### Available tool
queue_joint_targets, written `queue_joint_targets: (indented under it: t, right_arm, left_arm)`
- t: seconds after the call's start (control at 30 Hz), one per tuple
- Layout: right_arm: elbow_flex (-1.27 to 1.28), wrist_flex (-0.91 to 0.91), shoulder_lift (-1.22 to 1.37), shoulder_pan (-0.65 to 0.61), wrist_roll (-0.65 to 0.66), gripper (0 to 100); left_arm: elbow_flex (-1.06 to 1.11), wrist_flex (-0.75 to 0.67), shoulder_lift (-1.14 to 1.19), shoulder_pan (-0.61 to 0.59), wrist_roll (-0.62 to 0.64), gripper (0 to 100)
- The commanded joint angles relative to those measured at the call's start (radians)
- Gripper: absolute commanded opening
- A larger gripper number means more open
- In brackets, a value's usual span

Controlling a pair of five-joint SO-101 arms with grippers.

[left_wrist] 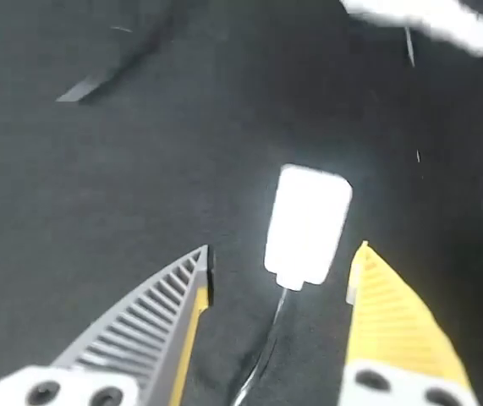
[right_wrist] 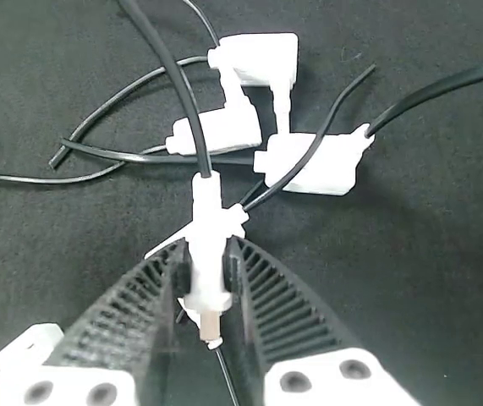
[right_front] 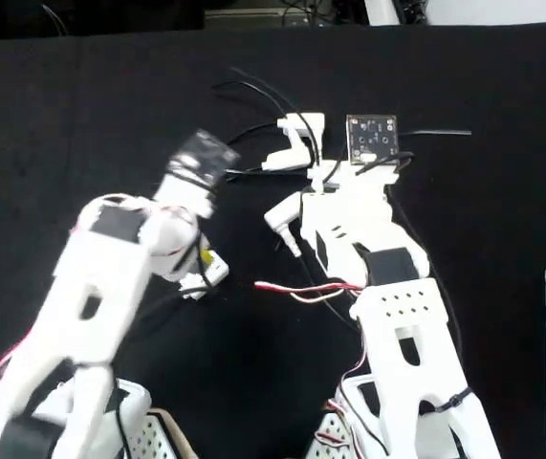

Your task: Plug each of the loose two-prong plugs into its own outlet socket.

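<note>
A small white outlet socket (left_wrist: 307, 224) lies flat on the black table cloth (left_wrist: 97, 186) between the parted jaws of the left gripper (left_wrist: 283, 252), untouched, its long axis in line with them. The right gripper (right_wrist: 207, 249) is clamped on a white plug (right_wrist: 207, 203). In the high view the other white outlet sockets (right_front: 296, 142) sit at about 12 o'clock from it, and whether any is filled cannot be told.

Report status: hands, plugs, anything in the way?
Left hand open, white outlet socket between its tips. Right hand shut on a corded plug. Black cords tangled across the white pieces ahead.
</note>
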Motion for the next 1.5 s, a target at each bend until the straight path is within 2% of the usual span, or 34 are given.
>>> queue_joint_targets:
  t: [0.0, 0.33, 0.53, 0.63, 0.83, 1.2, 1.3, 1.47]
  right_arm:
    - [-0.008, -0.009, -0.028, -0.051, -0.002, 1.5]
    - [-0.008, 0.018, -0.028, -0.229, 0.054, 1.4]
    - [-0.036, 0.117, -0.030, -0.371, 0.068, 1.4]
    - [-0.030, 0.123, -0.030, -0.419, 0.101, 1.4]
    - [-0.033, 0.123, -0.030, -0.499, 0.104, 1.4]
    - [-0.030, 0.121, -0.030, -0.626, 0.104, 1.4]
    - [-0.031, 0.118, -0.030, -0.628, 0.104, 1.4]
    - [-0.038, 0.117, -0.071, -0.621, 0.097, 1.3]
  left_arm:
    - [0.019, 0.017, -0.256, -0.096, 0.127, 27]
    - [0.285, -0.025, -0.608, -0.193, 0.319, 27]
    - [0.479, -0.183, -0.756, -0.232, 0.388, 27]
    - [0.558, -0.261, -0.802, -0.280, 0.390, 27]
    - [0.651, -0.374, -0.845, -0.286, 0.437, 27]
    - [0.657, -0.381, -0.848, -0.166, 0.433, 27]
    - [0.659, -0.379, -0.848, -0.179, 0.431, 27]
    - [0.653, -0.333, -0.848, -0.265, 0.431, 27]
